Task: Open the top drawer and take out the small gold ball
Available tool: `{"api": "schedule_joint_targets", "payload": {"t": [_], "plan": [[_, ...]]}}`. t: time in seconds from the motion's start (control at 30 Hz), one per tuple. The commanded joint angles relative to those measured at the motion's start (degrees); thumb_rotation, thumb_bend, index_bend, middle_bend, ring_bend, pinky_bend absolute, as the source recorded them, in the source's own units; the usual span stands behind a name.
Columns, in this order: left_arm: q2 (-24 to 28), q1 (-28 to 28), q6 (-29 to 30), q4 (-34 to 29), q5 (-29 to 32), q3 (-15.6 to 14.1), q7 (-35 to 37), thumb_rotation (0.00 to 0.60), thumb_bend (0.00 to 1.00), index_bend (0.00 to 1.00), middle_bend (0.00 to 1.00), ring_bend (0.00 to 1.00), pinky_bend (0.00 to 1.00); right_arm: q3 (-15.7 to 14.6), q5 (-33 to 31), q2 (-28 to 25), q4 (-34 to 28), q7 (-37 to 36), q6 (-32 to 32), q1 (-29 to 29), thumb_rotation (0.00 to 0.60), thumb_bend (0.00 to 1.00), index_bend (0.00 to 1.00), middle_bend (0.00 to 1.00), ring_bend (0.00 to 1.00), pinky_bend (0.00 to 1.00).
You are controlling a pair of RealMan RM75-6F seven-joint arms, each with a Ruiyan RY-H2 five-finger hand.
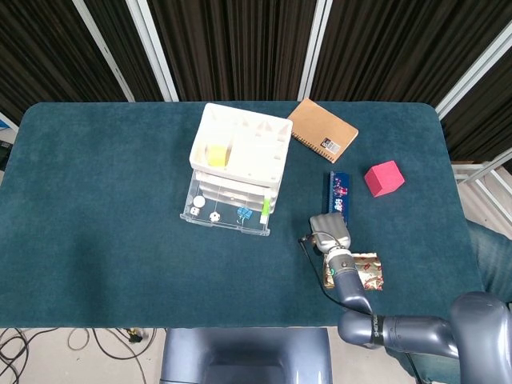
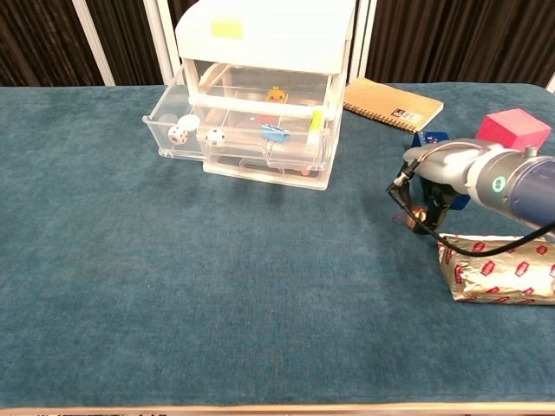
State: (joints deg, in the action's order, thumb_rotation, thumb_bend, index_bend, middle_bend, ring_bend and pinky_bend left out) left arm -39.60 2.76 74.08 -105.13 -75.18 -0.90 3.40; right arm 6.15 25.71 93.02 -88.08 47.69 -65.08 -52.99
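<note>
Spreading wide, the blue table (image 1: 104, 200) carried the white drawer unit (image 1: 240, 144) just off its centre toward 12 o'clock, top drawer (image 2: 169, 121) pulled out toward 6 o'clock. Over at 4 o'clock from the unit, the right hand (image 2: 440, 172) hung fingers-down, low over the cloth beside the foil packet (image 2: 494, 269). The small gold ball (image 2: 421, 211) showed at its fingertips, though whether it was pinched or lay loose, I could not tell.

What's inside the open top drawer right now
In the open top drawer: three white balls, a blue clip and a green piece. No gold ball shows; the back is hidden.
</note>
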Motion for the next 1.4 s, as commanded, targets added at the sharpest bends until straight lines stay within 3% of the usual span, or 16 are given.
{"api": "schedule_joint_targets", "payload": {"t": [0.03, 0.47, 0.8, 1.07, 1.4], "plan": [[0.03, 0.03, -0.05, -0.05, -0.06, -0.01, 0.06, 0.6, 0.24, 0.13, 0.0, 0.0, 0.11, 0.07, 0.25, 0.59, 0.69, 0.13, 0.24, 0.11, 0.6, 0.39, 0.56, 1.0, 1.0, 1.0], [0.06, 0.03, -0.04, -0.03, -0.07, -0.02, 0.04, 0.6, 0.24, 0.13, 0.0, 0.0, 0.11, 0.9, 0.1, 1.94, 2.52, 0.83, 1.38, 0.52, 0.6, 0.37, 0.55, 1.0, 1.0, 1.0], [-0.01, 0.06, -0.12, -0.01, 0.0, -0.06, -0.29, 0.6, 0.24, 0.13, 0.0, 0.0, 0.11, 1.33, -1.78, 0.12, 0.09, 3.12, 2.05, 0.45, 0.6, 0.33, 0.38, 1.0, 1.0, 1.0], [-0.04, 0.03, -0.06, 0.01, 0.03, -0.07, -0.38, 0.6, 0.24, 0.13, 0.0, 0.0, 0.11, 1.82, -1.62, -1.51, -2.53, 3.97, 0.64, 0.35, 0.6, 0.32, 0.36, 1.0, 1.0, 1.0], [-0.06, 0.02, 0.05, -0.09, -0.02, -0.08, -0.6, 0.6, 0.24, 0.13, 0.0, 0.0, 0.11, 4.27, -4.14, -11.79, -13.96, 6.32, -3.7, 0.34, 0.6, 0.3, 0.35, 0.99, 1.0, 1.0]]}}
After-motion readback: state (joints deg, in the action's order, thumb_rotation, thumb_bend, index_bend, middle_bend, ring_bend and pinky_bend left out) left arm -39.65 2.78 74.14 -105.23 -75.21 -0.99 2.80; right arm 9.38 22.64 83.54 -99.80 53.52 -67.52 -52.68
